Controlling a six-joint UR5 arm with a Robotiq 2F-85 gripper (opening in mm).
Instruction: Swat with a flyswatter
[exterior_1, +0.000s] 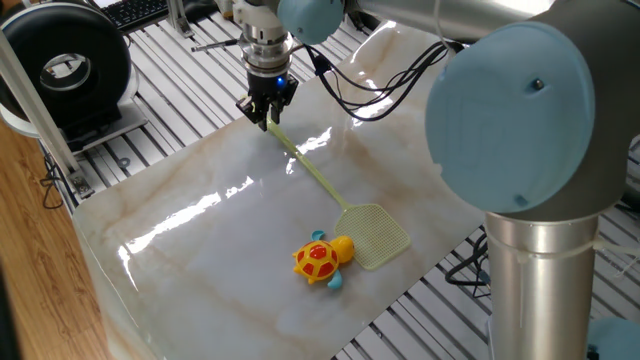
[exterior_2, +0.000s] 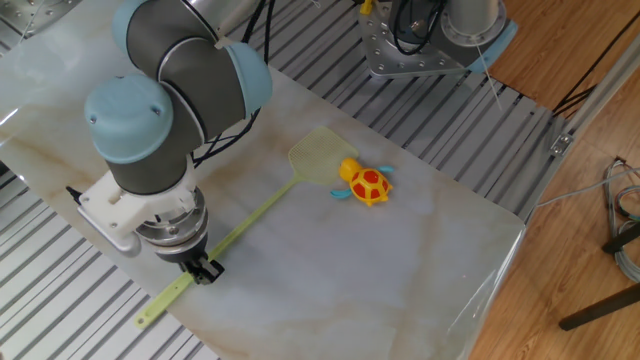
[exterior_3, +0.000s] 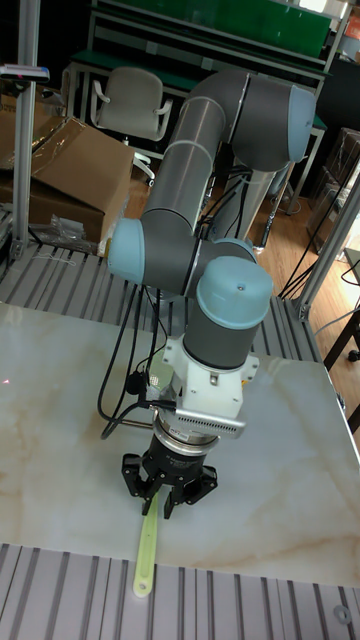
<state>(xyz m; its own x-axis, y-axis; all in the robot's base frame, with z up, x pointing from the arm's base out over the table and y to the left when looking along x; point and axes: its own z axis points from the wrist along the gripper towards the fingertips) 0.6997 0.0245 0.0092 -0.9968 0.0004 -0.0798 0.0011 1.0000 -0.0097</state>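
The pale yellow-green flyswatter (exterior_1: 378, 235) lies flat on the marble table (exterior_1: 200, 250), its mesh head near the front right edge and its thin handle running back to the left. My gripper (exterior_1: 263, 118) points down over the far part of the handle. In the other fixed view the gripper (exterior_2: 203, 268) sits on the handle (exterior_2: 250, 222) a short way from its free end. In the tall fixed view my gripper (exterior_3: 165, 500) has its fingers spread to either side of the handle (exterior_3: 148, 560), so it is open. The swatter's head (exterior_2: 318, 155) touches the turtle toy.
An orange-and-yellow turtle toy (exterior_1: 320, 258) lies against the swatter's head. A black round device (exterior_1: 70, 65) and a keyboard (exterior_1: 135, 10) stand beyond the table's far left. Cables (exterior_1: 370, 85) trail over the back of the table. A metal base (exterior_2: 420, 50) stands on the slotted frame.
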